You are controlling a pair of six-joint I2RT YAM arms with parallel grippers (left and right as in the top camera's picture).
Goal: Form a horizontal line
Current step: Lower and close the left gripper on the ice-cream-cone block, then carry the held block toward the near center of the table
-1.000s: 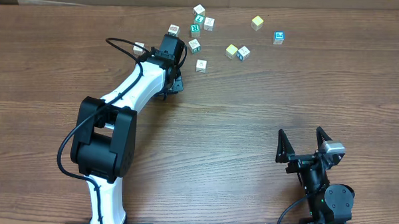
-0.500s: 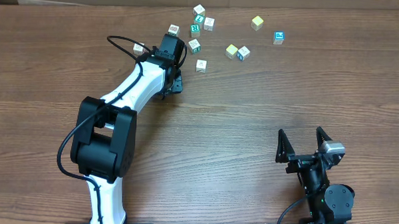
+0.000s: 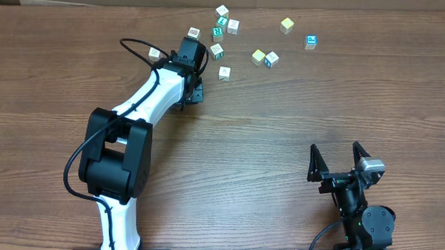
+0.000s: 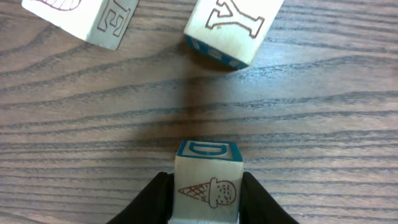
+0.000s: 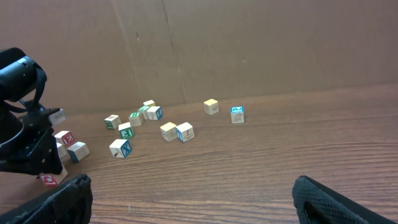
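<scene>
the left gripper (image 4: 206, 179) is clenched on the d cube (image 4: 209, 190). in the left wrist view a black finger (image 4: 155, 200) lies against each side of the cube. its ice-cream face is turned to the camera and its blue-rimmed d face points out past the tips. ahead of the fingertips and apart from the held cube sit an e cube (image 4: 93, 22) to the left and a y cube (image 4: 233, 28) to the right. the two do not touch. (from overhead the arm hides these fingers.)

the right gripper (image 3: 336, 160) is spread wide with nothing between its fingers (image 3: 312, 162).

the cubes are not yet in a line. seen from the right fingers they lie loose, far ahead and mostly to the left, across the table (image 3: 266, 141). a cream cube (image 3: 258, 57) and a blue-faced one (image 3: 271, 59) sit side by side. a yellow cube (image 3: 287, 25) and a blue cube (image 3: 311, 41) stand apart, farther ahead.

against a second ago little differs. the loose cubes lie where they lay and the right fingers are just as wide. the left arm has shifted only a hair, its cable (image 3: 136, 48) bowed slightly differently.
</scene>
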